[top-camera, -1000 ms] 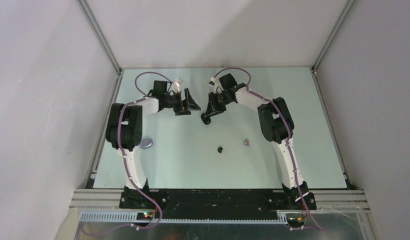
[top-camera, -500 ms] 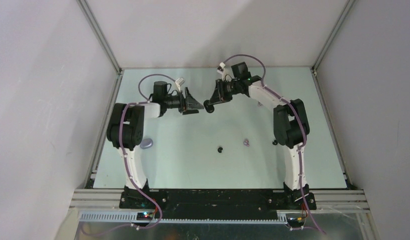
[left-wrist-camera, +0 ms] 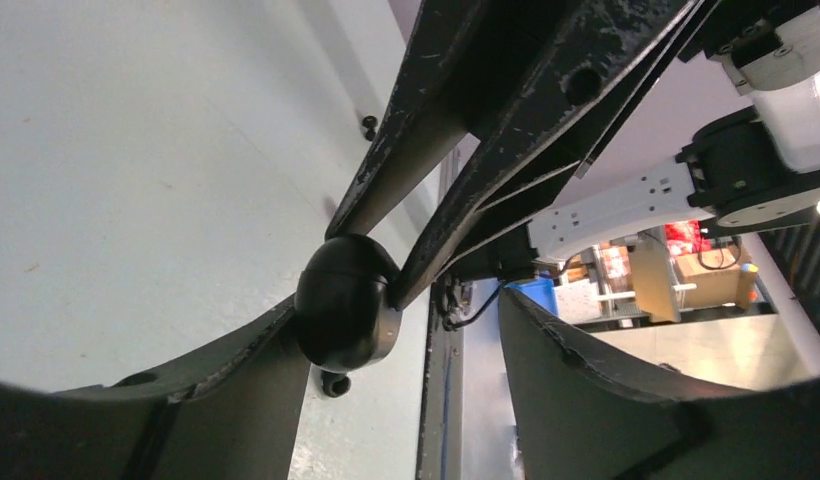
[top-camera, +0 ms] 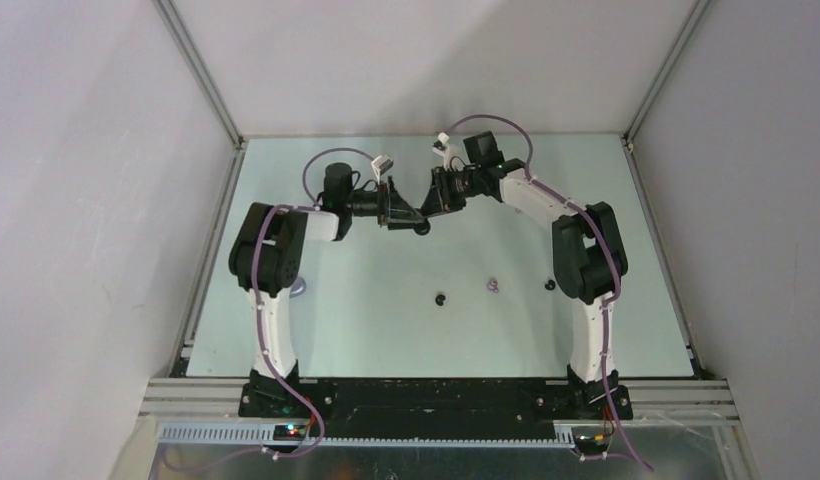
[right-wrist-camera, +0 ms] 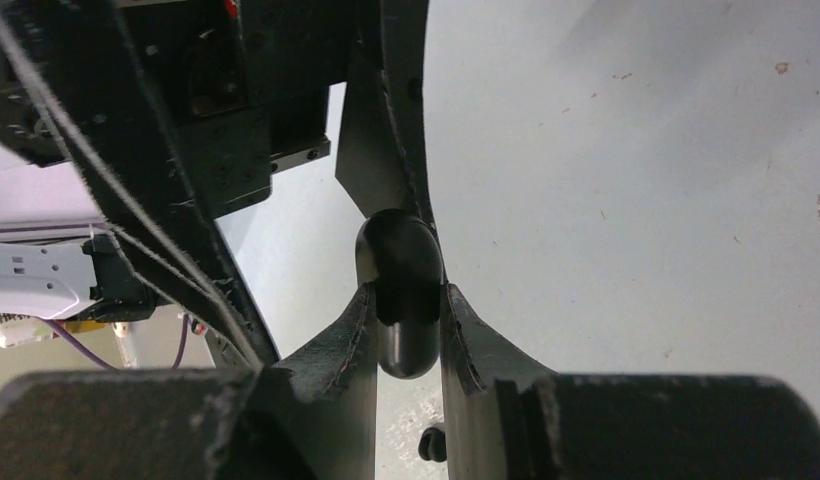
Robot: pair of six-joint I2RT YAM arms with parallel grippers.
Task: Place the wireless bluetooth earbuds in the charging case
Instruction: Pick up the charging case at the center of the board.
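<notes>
Nearest me, on the pale table (top-camera: 366, 330), the three buds lie loose and well apart from one another. A black earbud (top-camera: 440, 299) is near the middle, a pale purple earbud (top-camera: 493, 286) is to its right, and a second black earbud (top-camera: 550, 285) sits beside the right arm's elbow. None of them is in a case yet.

Farther back, both arms lean in and meet above the far middle of the table. The right gripper (right-wrist-camera: 407, 292) is clenched on the black charging case (right-wrist-camera: 398, 250), a glossy pebble pinched across its narrow waist and lifted off the table. I can't see whether its lid is up.

Facing it, the left gripper (left-wrist-camera: 398, 305) is spread wide. One finger lies right against the side of the case and the other stands well clear.

This looks to me like a handover, or a two-handed opening of the case. To do it well, the left fingers should close squarely on the free end, clear of the right fingers. The right should keep its hold until the left is firm. That shell is round and slick, so an off-centre squeeze could squirt it out. The closing should be slow, with no twisting until both grips are sure.
</notes>
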